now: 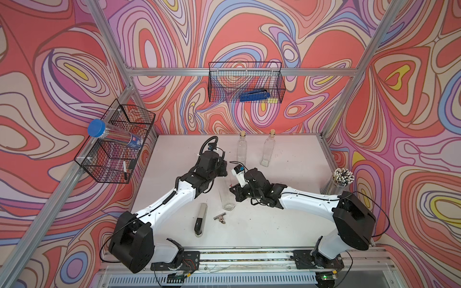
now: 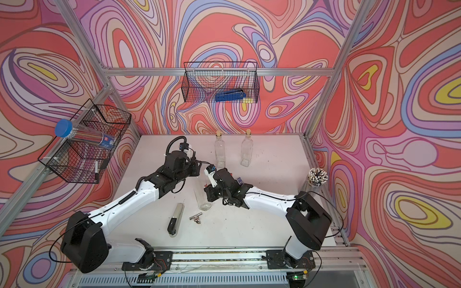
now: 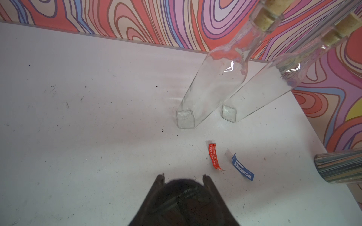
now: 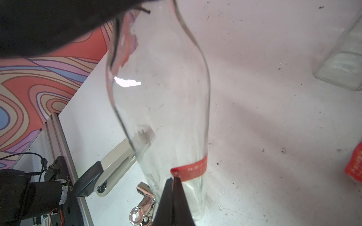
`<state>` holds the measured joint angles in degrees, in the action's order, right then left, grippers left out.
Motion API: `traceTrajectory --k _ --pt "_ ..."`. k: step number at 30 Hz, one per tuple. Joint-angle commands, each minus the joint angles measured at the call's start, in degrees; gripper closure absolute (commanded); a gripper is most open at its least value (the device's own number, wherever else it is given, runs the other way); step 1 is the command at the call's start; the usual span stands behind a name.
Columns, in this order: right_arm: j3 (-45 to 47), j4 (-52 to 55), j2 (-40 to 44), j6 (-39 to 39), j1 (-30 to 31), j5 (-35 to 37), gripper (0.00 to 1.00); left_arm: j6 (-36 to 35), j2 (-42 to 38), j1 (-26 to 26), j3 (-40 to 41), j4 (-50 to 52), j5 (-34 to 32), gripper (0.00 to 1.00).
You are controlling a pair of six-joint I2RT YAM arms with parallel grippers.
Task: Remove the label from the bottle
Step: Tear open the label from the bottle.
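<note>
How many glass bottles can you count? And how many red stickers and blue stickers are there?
Glass bottles: 3
Red stickers: 2 (one on a bottle, one loose on the table)
Blue stickers: 1 (loose on the table)
Total: 6

We see bright, even light on the white table [image 1: 274, 224], soft shadows, a white glare patch on the bottle [image 4: 156, 107], and the right fingers [image 4: 166, 205] blurred near the lens.
</note>
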<state>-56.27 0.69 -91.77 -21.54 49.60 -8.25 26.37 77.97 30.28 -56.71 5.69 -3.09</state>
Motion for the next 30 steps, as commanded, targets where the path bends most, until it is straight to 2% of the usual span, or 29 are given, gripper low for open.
traceTrajectory --k 1,30 --pt "0.5 3.3 -0.6 -0.2 -1.1 7.7 1.0 -1.9 -2.4 0.3 0.7 2.2 3.2 1.0" --pt "3.8 -0.3 1.6 1.2 -1.7 6.0 1.0 -4.0 -0.6 0.3 1.0 3.4 2.4 1.0"
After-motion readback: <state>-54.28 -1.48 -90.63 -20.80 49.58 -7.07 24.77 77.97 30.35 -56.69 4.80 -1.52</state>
